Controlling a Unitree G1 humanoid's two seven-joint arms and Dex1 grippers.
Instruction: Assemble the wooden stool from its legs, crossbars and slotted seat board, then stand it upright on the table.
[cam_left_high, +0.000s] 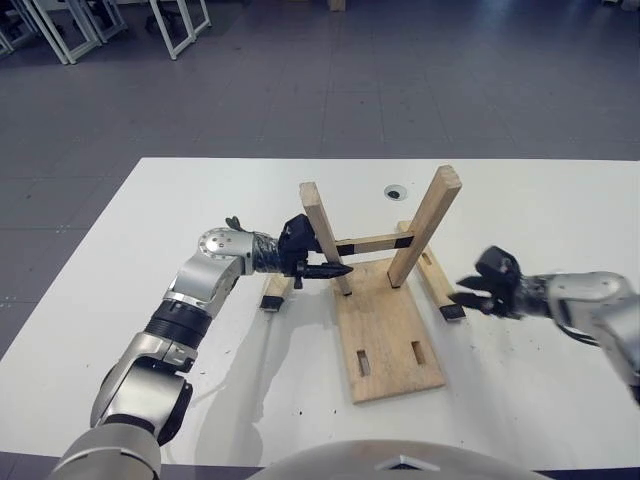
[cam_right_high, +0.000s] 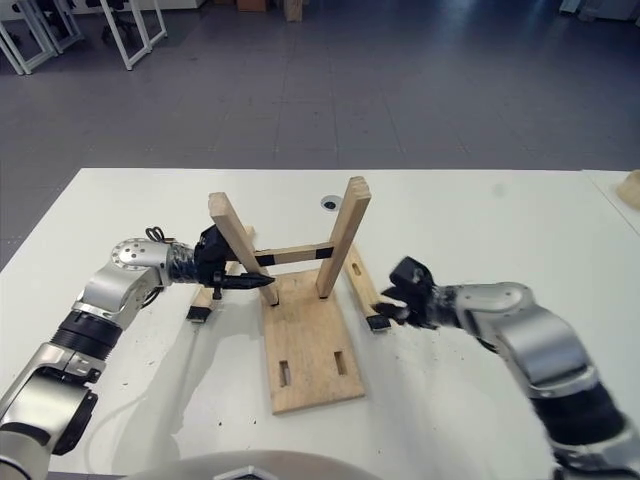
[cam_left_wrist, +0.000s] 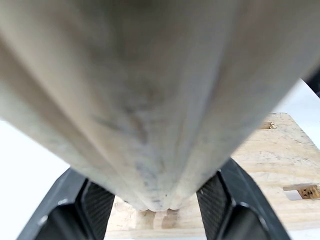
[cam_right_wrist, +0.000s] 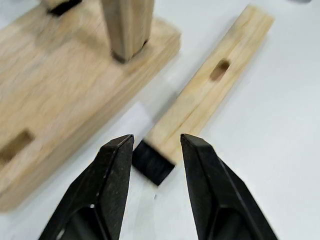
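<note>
The stool is about half built, by my reading. The seat board (cam_left_high: 390, 340) lies flat on the white worktop (cam_left_high: 180, 200), its long axis running from the robot outward. Two legs stand in its far slots, the left standing leg (cam_left_high: 322, 225) and the right standing leg (cam_left_high: 428, 222). They splay apart toward their tops and are tied by one crossbar (cam_left_high: 372, 243). The two near slots (cam_left_high: 363, 362) are empty (so two legs, at least, remain to be fitted, then the turn upright).

The left gripper (cam_left_high: 335, 269) has its jaws pinched on the left standing leg about halfway up, near the crossbar. The right gripper (cam_right_wrist: 157, 141) has its jaws spread, hovering at the black-capped end of a loose leg (cam_right_wrist: 210, 95). That leg lies flat just beside the board's right edge, long axis roughly parallel to it, cap toward the robot. A second loose leg (cam_left_high: 275, 292) lies by the board's left side, behind the left gripper.
</note>
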